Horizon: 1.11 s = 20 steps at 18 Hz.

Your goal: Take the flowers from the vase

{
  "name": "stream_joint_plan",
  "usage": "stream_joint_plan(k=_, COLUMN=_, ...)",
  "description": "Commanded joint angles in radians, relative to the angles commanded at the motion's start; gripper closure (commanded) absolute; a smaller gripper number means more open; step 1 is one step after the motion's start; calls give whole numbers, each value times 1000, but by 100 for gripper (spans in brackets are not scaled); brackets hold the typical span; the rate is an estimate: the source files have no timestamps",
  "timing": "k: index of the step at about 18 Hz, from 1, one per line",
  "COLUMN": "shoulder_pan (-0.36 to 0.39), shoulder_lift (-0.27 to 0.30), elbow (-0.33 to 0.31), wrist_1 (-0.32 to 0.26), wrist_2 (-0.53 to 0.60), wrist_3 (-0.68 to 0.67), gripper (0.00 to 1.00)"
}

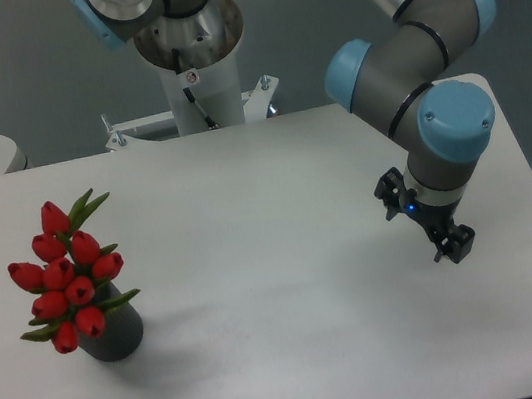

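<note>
Flowers (68, 276) sit at the left side of the table (275, 259), a tight bunch of red tulip buds with green leaves poking out, and they are planted in the vase (117, 334), a short dark grey cylinder standing upright close to the table's left edge and nearer the front than the back. The bunch leans up and to the left from the vase mouth, the topmost bud reaching toward the back edge.

Over on the other side, the gripper (453, 249) hangs by the right edge of the table, well apart from the flowers, with nearly the whole tabletop between them. It points straight down. It holds nothing, and the fingers stand wide open. A small blue light glows on the wrist just above it.

The arm (410, 55) comes in from the back, its grey and blue joints bent above the right half, and its base column (192, 64) is mounted behind the back edge.
</note>
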Motion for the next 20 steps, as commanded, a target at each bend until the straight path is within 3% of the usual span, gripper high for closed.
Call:
stream_joint_plan(k=6, shoulder_pan=8, shoulder_lift=3, elbow=-5, wrist_1=-5, wrist_2=-8, wrist_3=-5, gripper=0)
stream_joint_plan(k=11, shoulder_pan=11, shoulder_lift=24, elbow=-40, wrist_1=-2, wrist_2=-141, wrist_3=-28, gripper=0)
stream_joint_plan(k=15, shoulder_pan=0, shoulder_lift=55, elbow=-80, wrist_1=-9, wrist_2=-181, wrist_3=-54, gripper=0)
stream_joint_plan(k=20, shoulder_pan=12, shoulder_lift=142, elbow=-191, wrist_1=3, wrist_2=-429, wrist_3=-54, gripper=0)
